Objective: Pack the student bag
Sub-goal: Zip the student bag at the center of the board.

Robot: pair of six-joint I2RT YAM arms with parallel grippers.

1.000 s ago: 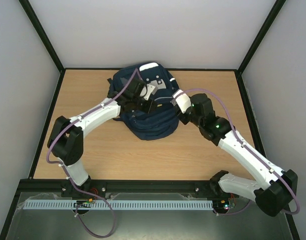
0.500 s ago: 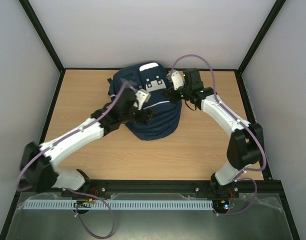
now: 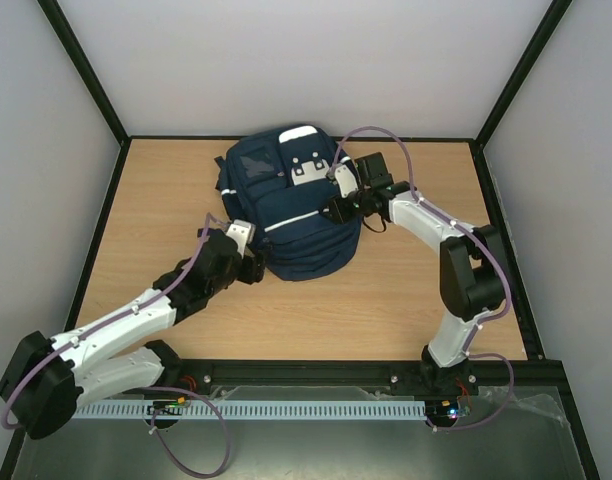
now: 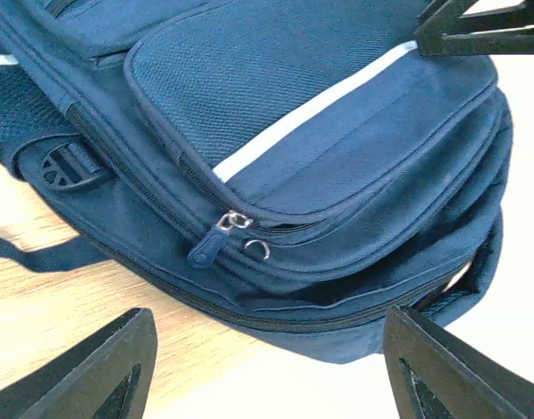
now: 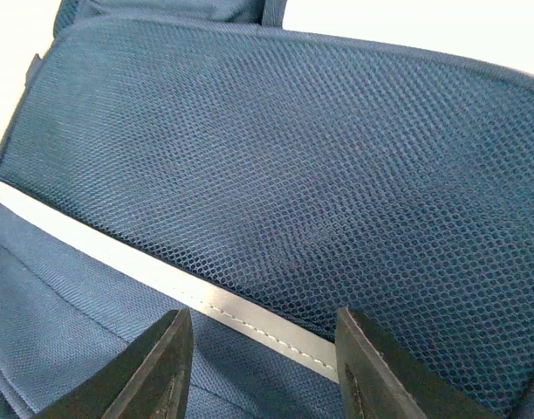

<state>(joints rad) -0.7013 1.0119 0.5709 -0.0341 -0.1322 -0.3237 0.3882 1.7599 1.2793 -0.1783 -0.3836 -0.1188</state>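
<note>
Light: bright, even, diffuse, from above.
Shadows: faint and soft-edged, hugging the student bag (image 3: 301, 220) on the bench (image 3: 406, 300).
Glare: both wrist views bleach the bench to white beyond the bag.
Focus: fabric weave crisp up close; overhead view sharp throughout.

The student bag (image 4: 337, 113) is cut off at the left wrist view's top and left edges.

Table: you have a light wooden tabletop (image 3: 406, 300), its grain running left to right.
Walls: pale grey flat panels (image 3: 306, 60) close it in at the back and on both sides.
Frame: black metal rails (image 3: 81, 70) edge those panels and border your table.
Strip: a white slotted plastic strip (image 3: 286, 410) lies along the near edge.
</note>
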